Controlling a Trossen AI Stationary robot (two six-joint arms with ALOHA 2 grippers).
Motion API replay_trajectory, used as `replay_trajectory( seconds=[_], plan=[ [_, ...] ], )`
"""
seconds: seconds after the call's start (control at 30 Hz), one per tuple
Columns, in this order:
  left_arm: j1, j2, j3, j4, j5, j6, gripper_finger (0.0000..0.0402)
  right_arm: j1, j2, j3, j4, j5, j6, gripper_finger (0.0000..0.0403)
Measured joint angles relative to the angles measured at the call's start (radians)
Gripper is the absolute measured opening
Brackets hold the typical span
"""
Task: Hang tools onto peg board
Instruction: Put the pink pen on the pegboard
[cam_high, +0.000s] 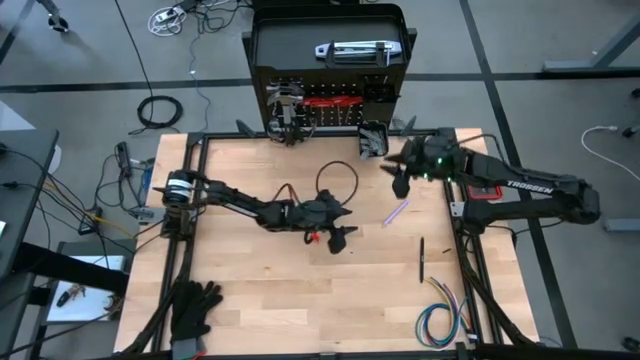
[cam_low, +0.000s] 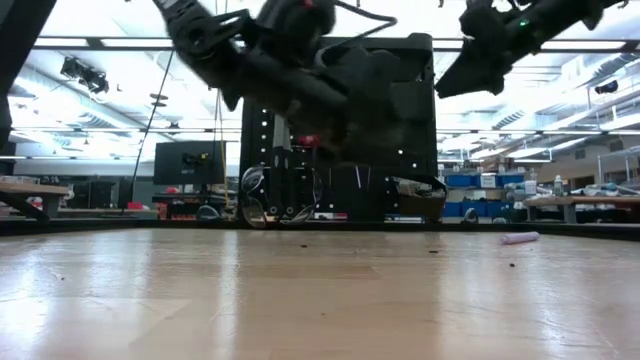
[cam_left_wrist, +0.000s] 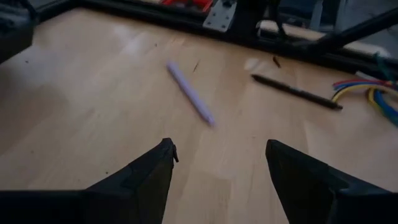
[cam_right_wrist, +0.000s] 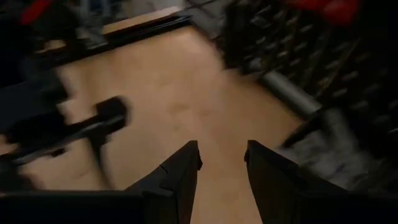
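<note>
On the bench (cam_high: 250, 300), the peg board (cam_high: 330, 60) stands upright at the far edge, its face already carrying red-handled tools (cam_high: 330, 100) and, on top, a silver flat bar tool (cam_high: 352, 49). From above, my two arms frame the middle of the bench: the left arm reaches in from the left side, the right from the right.

My left hand (cam_high: 335, 235) hovers near the bench centre, fingers spread and holding nothing; the wrist view looks out between the two dark fingers (cam_left_wrist: 143, 180) at bare wood. My right hand (cam_high: 400, 180) hangs near the board's right end, fingers partly apart with nothing between them.

The relation that matters, as I judge it: the lilac pen-like stick (cam_high: 396, 212) lies on the bench just beyond my left hand, toward the right arm, its long axis slanting toward the board. It sits roughly between the two hands (the right looks slightly nearer, though raised). A thin dark rod (cam_high: 422, 259) lies farther toward the near right, pointing almost straight at the board. Whether either counts as a tool I cannot tell.

The left wrist view shows the stick (cam_left_wrist: 190, 93) and rod (cam_left_wrist: 297, 92) apart on the wood; the low view shows only the stick (cam_low: 520, 238), flat on the surface, with both arms well above. The overhead shows the black gloves (cam_high: 193, 308) and coloured wire bundle (cam_high: 445, 318) at the near edge.
</note>
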Motion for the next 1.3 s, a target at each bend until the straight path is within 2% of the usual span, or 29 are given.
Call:
replay_trajectory(
  seconds=[0.07,0.23,0.43,0.63,0.93,1.03,1.3],
  plan=[
    [0.002,0.032,0.067,-0.04,0.0,0.018,0.0252,0.066,-0.021,-0.04,0.026,0.007,0.056,0.0144],
    [0.016,0.134,0.21,-0.12,0.008,0.049,0.0252,0.188,-0.076,-0.149,0.002,0.131,0.197,0.0144],
    [0.062,0.26,0.368,-0.198,0.132,0.022,0.0252,0.231,-0.102,-0.205,-0.08,0.181,0.31,0.0144],
    [0.079,0.349,0.499,-0.281,0.149,0.026,0.0255,0.274,-0.112,-0.206,-0.1,0.214,0.326,0.0144],
    [0.079,0.432,0.615,-0.302,0.148,0.096,0.0255,0.325,-0.117,-0.206,-0.105,0.318,0.326,0.0145],
    [0.079,0.46,0.639,-0.302,0.095,0.107,0.0255,0.337,-0.117,-0.206,-0.104,0.361,0.326,0.0145],
    [0.084,0.518,0.694,-0.281,0.074,0.193,0.0255,0.37,-0.117,-0.206,-0.057,0.367,0.325,0.0145]
  ],
)
